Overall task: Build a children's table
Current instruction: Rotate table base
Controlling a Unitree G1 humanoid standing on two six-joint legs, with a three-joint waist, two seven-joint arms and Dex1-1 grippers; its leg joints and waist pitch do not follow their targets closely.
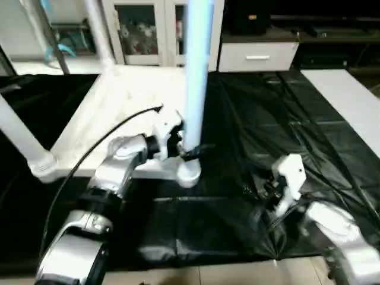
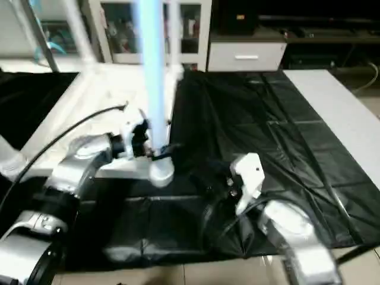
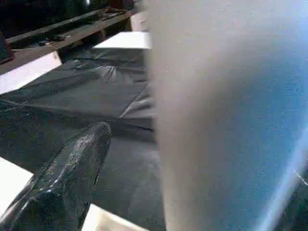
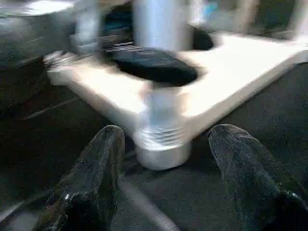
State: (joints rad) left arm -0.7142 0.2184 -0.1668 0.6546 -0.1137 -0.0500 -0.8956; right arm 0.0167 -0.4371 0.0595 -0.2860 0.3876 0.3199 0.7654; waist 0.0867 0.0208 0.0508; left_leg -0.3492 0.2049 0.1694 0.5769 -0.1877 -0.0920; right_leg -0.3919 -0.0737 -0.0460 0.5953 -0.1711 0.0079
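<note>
The white table top (image 1: 119,113) lies underside up on the black-covered work table. A long white leg (image 1: 196,71) stands upright in its near right corner socket (image 1: 189,173). My left gripper (image 1: 187,148) is shut on this leg just above the socket; one black finger (image 3: 72,168) lies beside the tube. My right gripper (image 4: 168,134) hovers low over the black cover, a short way from that corner and pointing at it. It is open, with fingers (image 4: 96,163) spread wider than the socket (image 4: 161,139). Another leg (image 1: 21,139) leans at the near left corner, and one (image 1: 98,29) rises at the far left.
A black cable (image 1: 101,142) runs along my left forearm. A white board (image 1: 347,101) lies at the right side of the crinkled black cover (image 1: 267,119). Behind the table stand a white drawer unit (image 1: 258,56) and glass-door cabinets.
</note>
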